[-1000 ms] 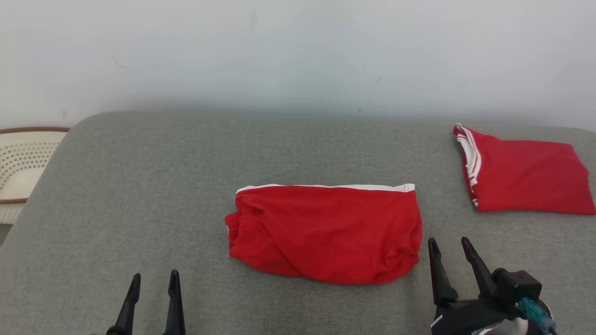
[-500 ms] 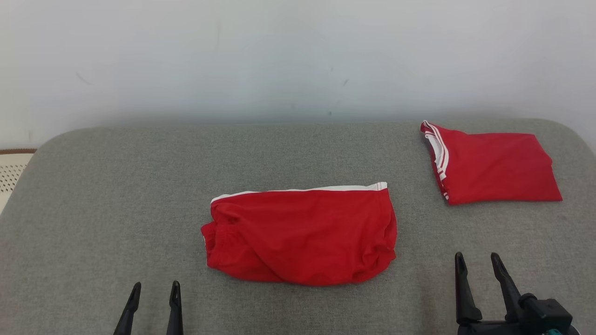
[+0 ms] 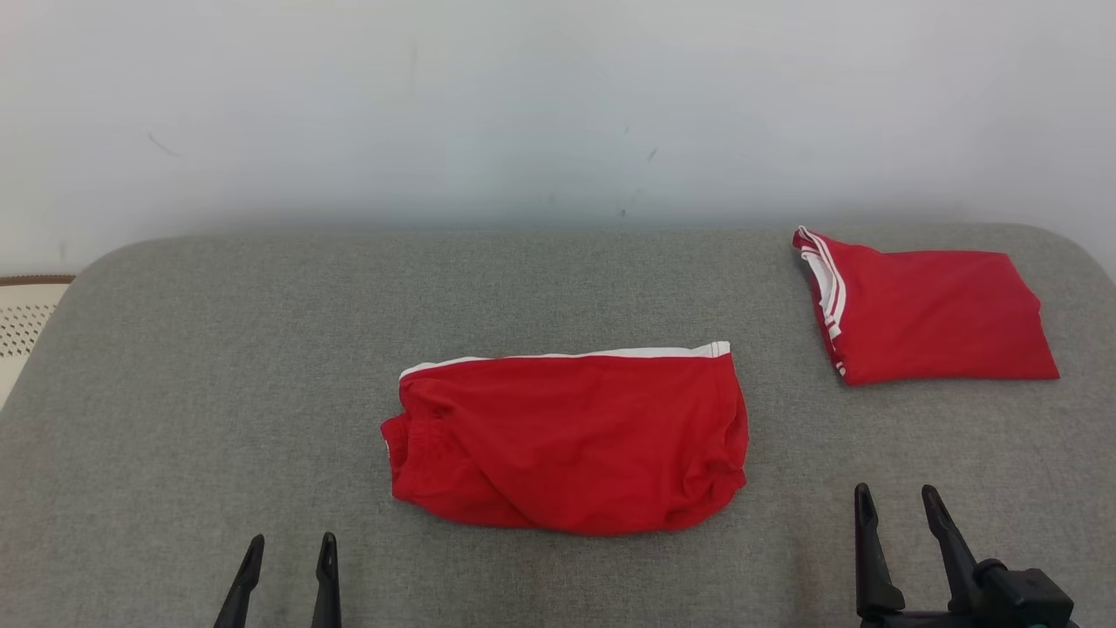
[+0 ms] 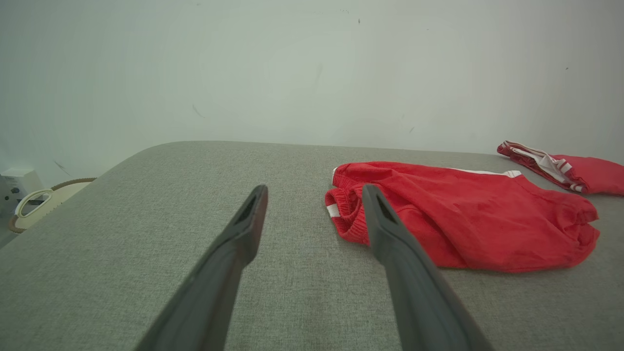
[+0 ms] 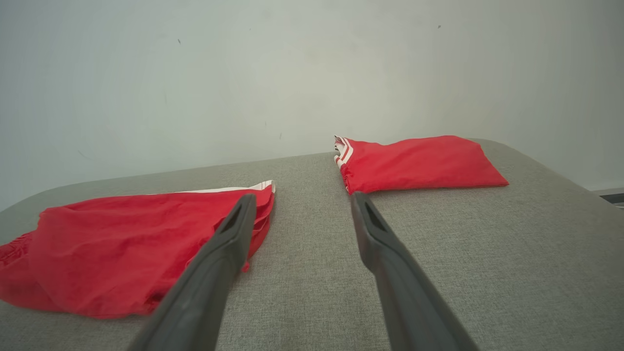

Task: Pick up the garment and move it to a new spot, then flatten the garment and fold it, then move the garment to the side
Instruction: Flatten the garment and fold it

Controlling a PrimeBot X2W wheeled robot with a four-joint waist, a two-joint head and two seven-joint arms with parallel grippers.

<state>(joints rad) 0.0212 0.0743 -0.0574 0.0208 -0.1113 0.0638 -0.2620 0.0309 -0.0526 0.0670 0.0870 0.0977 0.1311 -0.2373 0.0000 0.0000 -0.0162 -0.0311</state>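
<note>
At cushion (image 3: 218, 349) centre: folded garment (image 3: 567, 436); left claw (image 3: 291, 542), right claw (image 3: 895, 492) agape, empty.

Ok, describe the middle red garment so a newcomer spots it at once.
Start at the grey cushion. Near its middle lies the red garment, a white strip along its far edge. Unlike the neatly folded garment at the far right, it is wider and wrinkled.

Red white-trimmed garment (image 3: 567, 436) lies folded, rumpled, centred.
</note>
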